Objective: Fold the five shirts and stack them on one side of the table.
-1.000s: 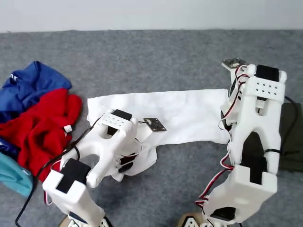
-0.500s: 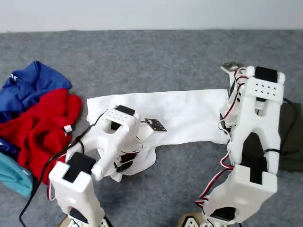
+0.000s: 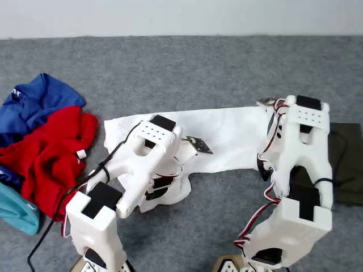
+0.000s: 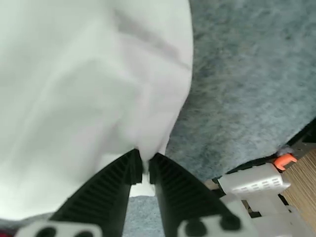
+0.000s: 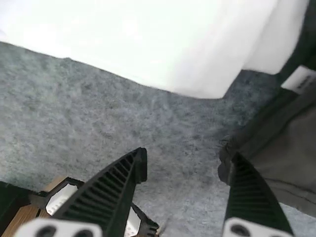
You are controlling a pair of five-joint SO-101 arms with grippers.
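Grey felt-like table (image 3: 215, 73), plain pale wall (image 3: 181, 17) behind.

High view: the white shirt (image 3: 232, 139) lies mid-table as a long flat band with a loose flap hanging off its near-left corner. Over the last second the left arm (image 3: 150, 153) has closed its gripper and lifted a little, and the flap has barely shifted. The right arm (image 3: 300, 147) has pulled back a little toward its base, over the band's right end. I read that as the left side just picking up the hem, and the right side not helping yet. The fold looks far from finished. The blue shirt (image 3: 37, 105), red shirt (image 3: 51, 147) and teal shirt (image 3: 17, 209) sit in a crumpled heap at the left edge, untouched. The dark shirt (image 3: 346, 164) lies flat at the right edge, possibly already folded.

Left wrist view: the left gripper (image 4: 144, 165) is pinched tight on a thin edge of the white shirt, with cloth squeezed between ribbed black fingers. The fabric is soft and thin, draping in shallow creases. It is limp, so it will likely sag off a single pinch point.

Right wrist view: the right gripper (image 5: 186, 158) is partly open and holds nothing, hanging over bare fuzzy felt. The white shirt's edge is just ahead of it, smooth and doubled. The dark shirt (image 5: 281, 148) is beside one finger, a heavier matte cloth.
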